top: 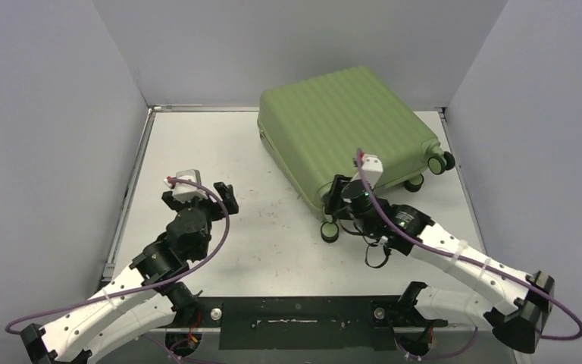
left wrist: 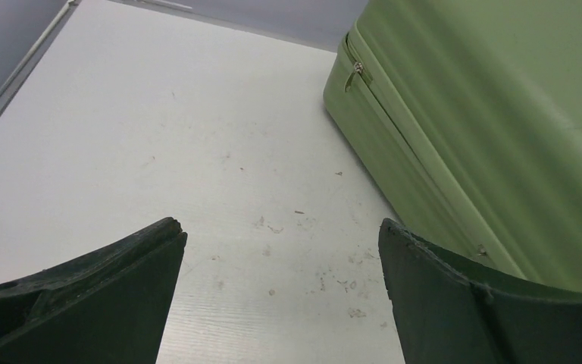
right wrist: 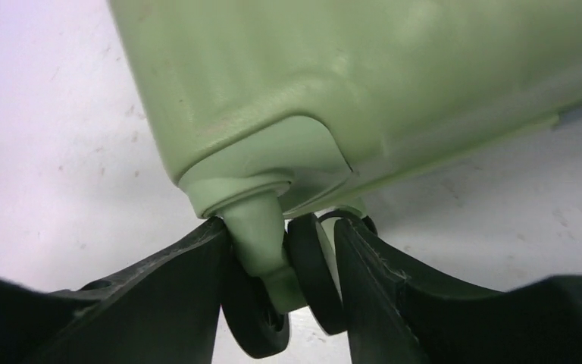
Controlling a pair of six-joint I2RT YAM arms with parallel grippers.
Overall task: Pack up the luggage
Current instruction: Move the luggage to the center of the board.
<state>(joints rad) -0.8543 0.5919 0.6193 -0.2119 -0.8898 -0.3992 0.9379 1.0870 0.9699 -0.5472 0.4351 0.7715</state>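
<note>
Our right pincer (right wrist: pixel 282 243) is opening around a caster wheel (right wrist: pixel 311 280) at the luggage's (top: pixel 333 129) nearest corner, one finger on each side of the twin black wheel. The case lies flat and zipped on the table (top: pixel 220 152), stretching away ahead of those fingers; our left pincer (left wrist: pixel 280 227) gapes wide on nothing, with the luggage ahead and to its right. We judge the ribbed shell stiff, slick and bulky, likely too heavy for one arm to lift; the wheel may swivel in a grip, so dragging seems wiser.
</note>
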